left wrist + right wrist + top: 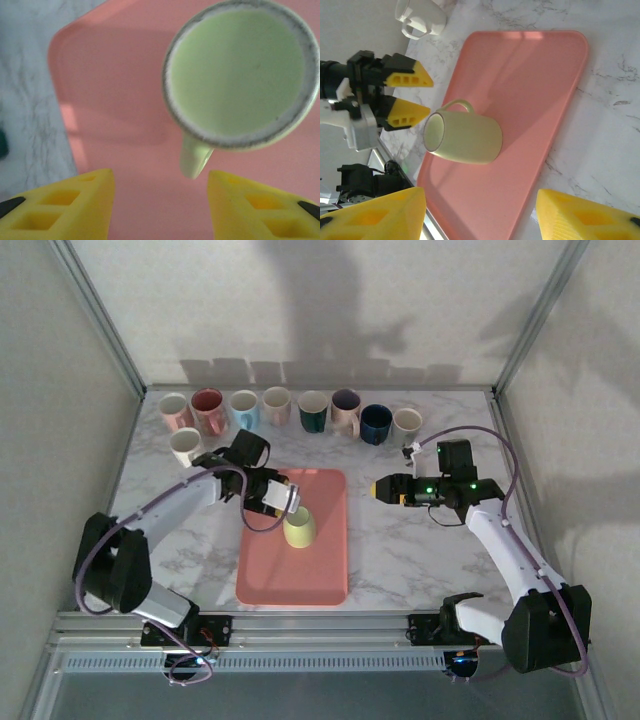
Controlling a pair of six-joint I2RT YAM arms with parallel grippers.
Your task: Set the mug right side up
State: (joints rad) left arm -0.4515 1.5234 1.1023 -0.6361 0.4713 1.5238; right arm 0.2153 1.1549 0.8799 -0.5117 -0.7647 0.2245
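Pale green mug (pixel 299 528) standing mouth down on pink tray (pixel 320 585), in the tray's far half, near its middle line. Dark speckled base rim, handle turned toward left gripper (pixel 430 96). Left gripper poised above the tray's far left part, yellow fingers apart, clear of the mug. Right gripper (pixel 377 488) just off the tray's right edge, over marble worktop (pixel 400 550), fingers spread wide, holding nothing. Row of coloured mugs (pixel 277 403) beyond the tray's far edge.
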